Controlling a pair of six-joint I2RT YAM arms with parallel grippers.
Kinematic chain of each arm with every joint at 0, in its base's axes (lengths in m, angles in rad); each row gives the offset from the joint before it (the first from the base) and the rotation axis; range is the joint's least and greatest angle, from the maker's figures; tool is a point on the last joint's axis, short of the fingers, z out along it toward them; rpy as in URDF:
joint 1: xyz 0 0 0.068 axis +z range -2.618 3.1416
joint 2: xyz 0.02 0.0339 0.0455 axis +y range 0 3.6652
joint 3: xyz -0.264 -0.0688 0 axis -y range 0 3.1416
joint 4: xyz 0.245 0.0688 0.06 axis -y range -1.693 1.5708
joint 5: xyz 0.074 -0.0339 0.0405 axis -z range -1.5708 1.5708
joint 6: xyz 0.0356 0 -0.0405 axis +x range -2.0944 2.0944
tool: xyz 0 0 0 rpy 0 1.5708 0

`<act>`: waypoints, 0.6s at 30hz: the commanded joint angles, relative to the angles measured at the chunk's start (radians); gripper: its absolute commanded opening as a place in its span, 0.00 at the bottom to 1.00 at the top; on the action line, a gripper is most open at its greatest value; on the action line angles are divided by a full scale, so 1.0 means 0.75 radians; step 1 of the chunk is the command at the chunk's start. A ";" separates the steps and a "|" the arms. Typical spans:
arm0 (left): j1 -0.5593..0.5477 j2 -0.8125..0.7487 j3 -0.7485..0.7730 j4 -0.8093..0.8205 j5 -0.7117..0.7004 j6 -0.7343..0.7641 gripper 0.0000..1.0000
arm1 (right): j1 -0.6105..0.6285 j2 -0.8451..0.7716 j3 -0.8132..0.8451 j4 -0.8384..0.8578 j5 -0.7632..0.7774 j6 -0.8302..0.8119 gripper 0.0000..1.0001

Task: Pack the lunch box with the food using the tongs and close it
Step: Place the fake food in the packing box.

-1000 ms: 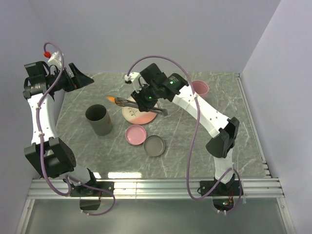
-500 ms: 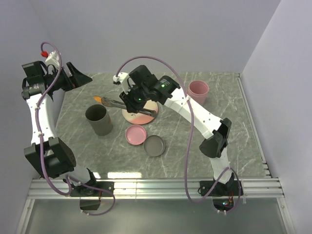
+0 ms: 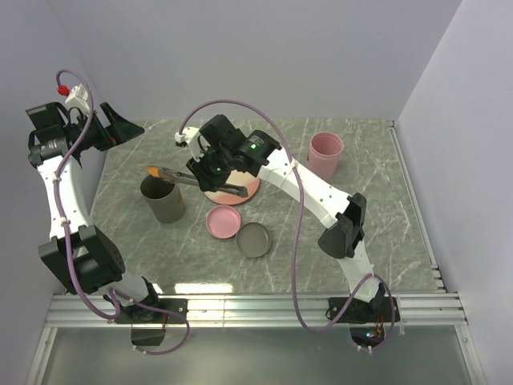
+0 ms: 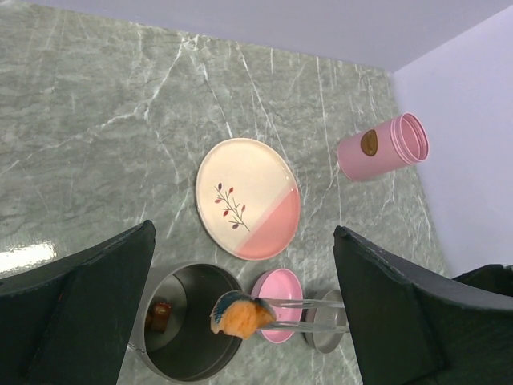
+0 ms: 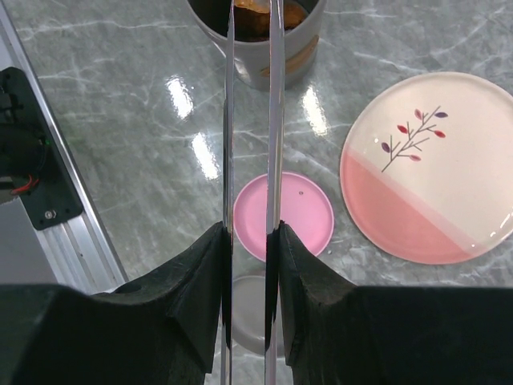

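Note:
My right gripper (image 3: 210,172) (image 5: 250,237) is shut on the silver tongs (image 3: 180,176) (image 5: 229,120), squeezing both arms. The tips pinch an orange piece of food (image 3: 151,170) (image 4: 240,314) with a bluish skin. It hangs over the rim of the open grey round lunch box (image 3: 164,198) (image 4: 188,333) (image 5: 298,50). A brown chunk (image 4: 159,314) lies inside the box. The pink-and-cream plate (image 3: 240,191) (image 4: 248,196) (image 5: 425,168) looks bare. My left gripper (image 3: 120,127) (image 4: 243,233) is open, raised high at the far left and holding nothing.
A pink lid (image 3: 224,221) (image 5: 282,215) and a grey lid (image 3: 254,240) (image 5: 248,313) lie in front of the plate. A pink cup (image 3: 325,152) (image 4: 383,148) stands at the back right. A metal rail (image 3: 256,305) runs along the table's near edge.
My right arm has swung left, carrying the tongs and the orange piece from above the plate to above the grey lunch box. The left arm drew slightly further left.

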 commanded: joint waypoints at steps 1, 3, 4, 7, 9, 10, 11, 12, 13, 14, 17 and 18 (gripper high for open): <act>0.016 -0.015 0.025 0.032 0.050 -0.012 0.99 | 0.018 0.018 0.064 0.062 -0.009 0.024 0.32; 0.018 -0.017 0.025 0.026 0.058 -0.008 0.99 | 0.022 0.024 0.058 0.066 -0.015 0.026 0.32; 0.018 -0.017 0.023 0.020 0.061 -0.008 0.99 | 0.022 0.028 0.062 0.070 -0.015 0.026 0.33; 0.020 -0.029 0.011 0.007 0.052 0.016 0.99 | 0.022 0.034 0.064 0.076 -0.011 0.028 0.33; 0.024 -0.037 -0.002 0.001 0.048 0.028 0.99 | 0.024 0.040 0.064 0.076 -0.009 0.028 0.34; 0.022 -0.039 -0.004 -0.003 0.048 0.032 1.00 | 0.024 0.042 0.066 0.076 -0.009 0.028 0.36; 0.026 -0.043 -0.008 -0.003 0.048 0.037 0.99 | 0.026 0.046 0.066 0.074 -0.007 0.028 0.37; 0.026 -0.043 -0.012 -0.003 0.050 0.037 1.00 | 0.028 0.048 0.062 0.072 -0.007 0.028 0.38; 0.028 -0.041 -0.010 -0.005 0.054 0.035 0.99 | 0.028 0.046 0.058 0.074 -0.007 0.026 0.40; 0.026 -0.041 -0.012 -0.005 0.054 0.037 0.99 | 0.028 0.044 0.056 0.074 -0.005 0.026 0.41; 0.028 -0.037 -0.004 -0.003 0.061 0.033 0.99 | 0.028 0.040 0.048 0.076 -0.003 0.024 0.44; 0.028 -0.035 0.000 -0.005 0.059 0.028 0.99 | 0.028 0.038 0.050 0.078 -0.003 0.024 0.45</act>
